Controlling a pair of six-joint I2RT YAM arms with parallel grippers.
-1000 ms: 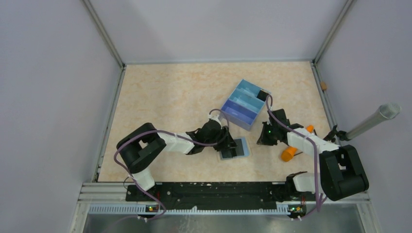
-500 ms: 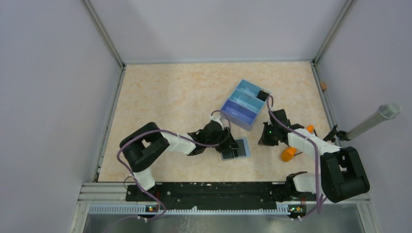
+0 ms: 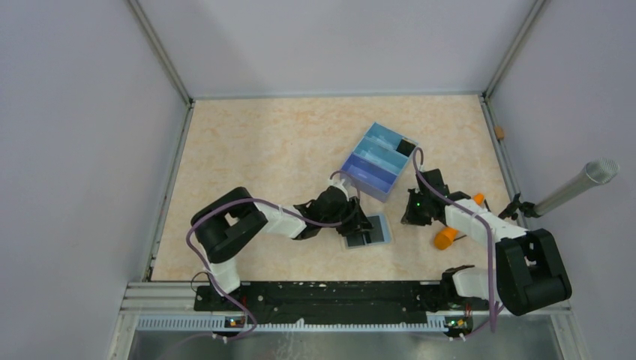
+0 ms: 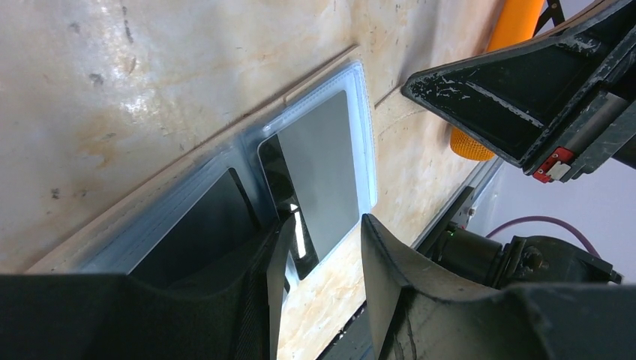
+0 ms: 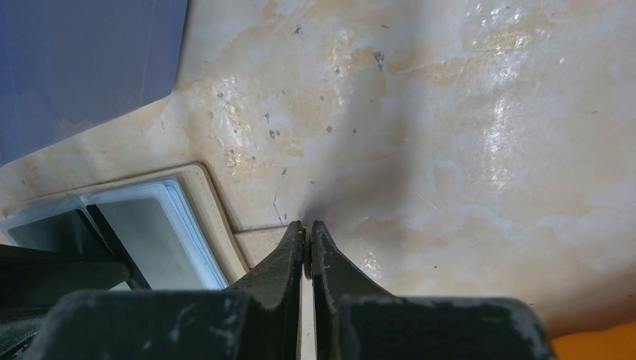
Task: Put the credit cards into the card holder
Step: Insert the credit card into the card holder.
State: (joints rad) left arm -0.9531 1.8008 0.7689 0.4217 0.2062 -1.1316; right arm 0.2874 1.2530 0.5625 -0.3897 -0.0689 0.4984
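left gripper (image 4: 324,225) low over card holder (image 3: 380,229); right gripper (image 5: 307,225) closed

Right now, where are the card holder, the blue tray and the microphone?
card holder (image 3: 379,227), top view, its pale right part.
blue tray (image 3: 365,185), top view, its near wall.
microphone (image 3: 577,186), top view, its silver shaft.

A glossy, marble-patterned tabletop (image 5: 487,112), flecked with fine scratches and specks, mirrors the light beneath the right gripper (image 5: 307,229), whose matt black plastic is scuffed grey along the edges. The card holder (image 4: 365,112) shows clear, shiny plastic pockets edged in matt beige. The credit card (image 4: 322,172) looks smooth and reflective, the blue tray (image 3: 367,171) plain matt plastic.
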